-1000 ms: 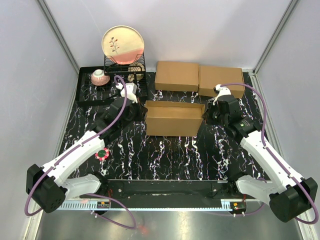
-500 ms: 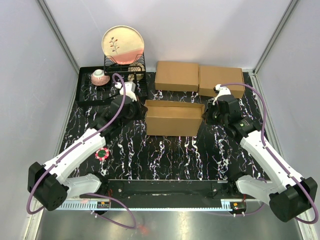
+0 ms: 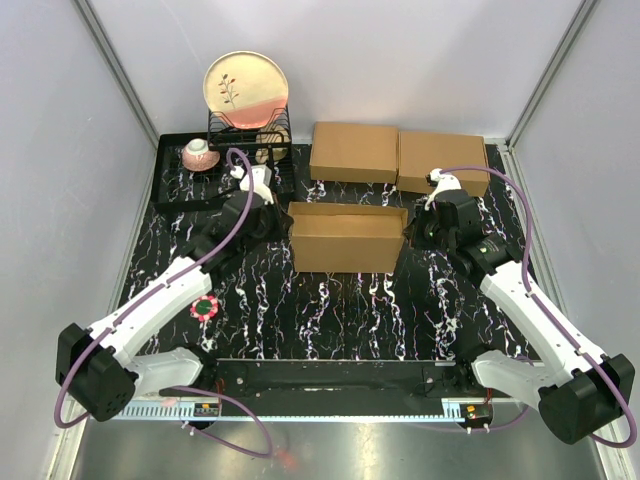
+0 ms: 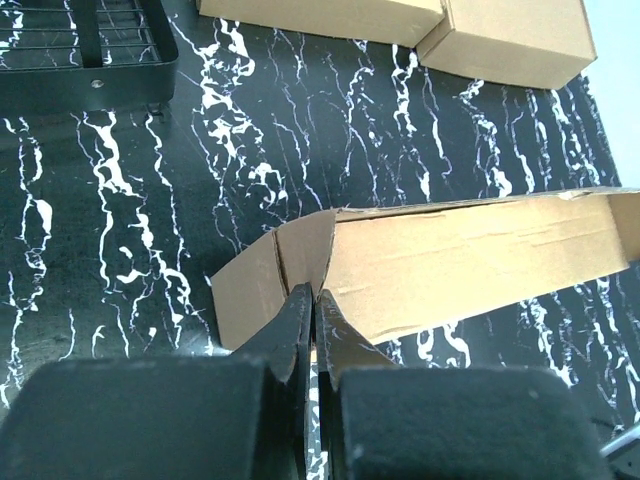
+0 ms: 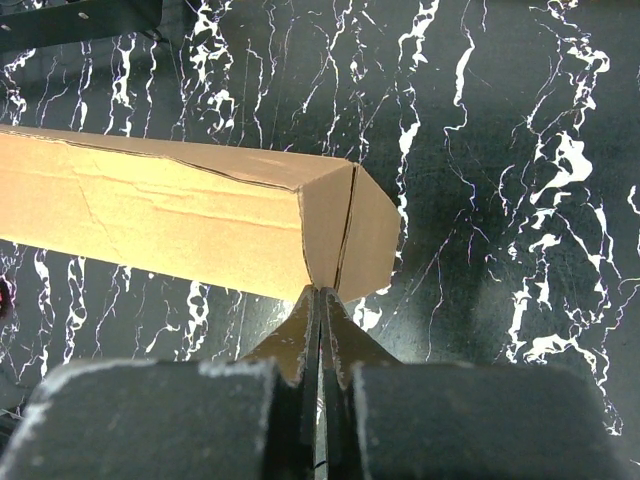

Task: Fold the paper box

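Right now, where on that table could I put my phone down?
The widest bare patch is the table in front of the half-folded box, between the two arms. Behind it, only a thin strip separates it from the two flat boxes. The back left is crowded with the dish rack and cup. The left claw and right claw grip the box's ends.

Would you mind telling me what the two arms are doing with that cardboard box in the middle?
Both arms are working on the paper box in the middle of the table. The left gripper is shut with its tips against the box's left end flap, and the right gripper is shut against the right end. The box is partly formed, with both end flaps standing upright.
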You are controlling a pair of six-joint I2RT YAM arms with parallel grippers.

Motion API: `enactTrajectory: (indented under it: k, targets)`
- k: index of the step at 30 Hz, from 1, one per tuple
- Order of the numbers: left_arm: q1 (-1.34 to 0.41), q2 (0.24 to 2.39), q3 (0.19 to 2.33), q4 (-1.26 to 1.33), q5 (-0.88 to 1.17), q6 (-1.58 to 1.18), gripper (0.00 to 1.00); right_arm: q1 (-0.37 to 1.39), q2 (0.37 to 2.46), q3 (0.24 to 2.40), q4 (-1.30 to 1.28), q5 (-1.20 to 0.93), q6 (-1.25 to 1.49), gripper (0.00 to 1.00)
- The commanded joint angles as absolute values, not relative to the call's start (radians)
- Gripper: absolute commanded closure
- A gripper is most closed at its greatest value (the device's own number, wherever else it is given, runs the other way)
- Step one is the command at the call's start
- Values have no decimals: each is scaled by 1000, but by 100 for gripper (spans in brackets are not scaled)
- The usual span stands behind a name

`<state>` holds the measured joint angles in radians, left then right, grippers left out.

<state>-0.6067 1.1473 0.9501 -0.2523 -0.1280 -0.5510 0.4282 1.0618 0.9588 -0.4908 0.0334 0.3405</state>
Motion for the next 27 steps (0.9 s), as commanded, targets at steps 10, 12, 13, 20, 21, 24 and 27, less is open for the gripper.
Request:
enactTrajectory:
  k: [10, 12, 13, 20, 21, 24, 27]
  targets:
    - [-609, 1138, 841, -146, -147, -485, 100, 433, 1062, 950, -462, 8, 328, 100]
    - [-609, 1138, 848, -141, -140, -486, 100, 433, 1065, 950, -462, 8, 328, 100]
    - [-609, 1140, 851, -141, -138, -485, 100, 431, 1065, 950, -460, 8, 328, 100]
    - [-611, 1135, 784, -89, -146, -495, 100, 433, 1063, 940, -454, 2, 328, 100]
    - [-611, 1132, 755, -83, -149, -497, 100, 433, 1060, 937, -454, 2, 327, 100]
    - [-612, 1123, 715, -74, -156, -502, 100, 433, 1051, 925, -454, 3, 330, 100]
    - [-612, 1117, 696, -83, -176, -500, 100, 433, 1040, 920, -454, 2, 328, 100]
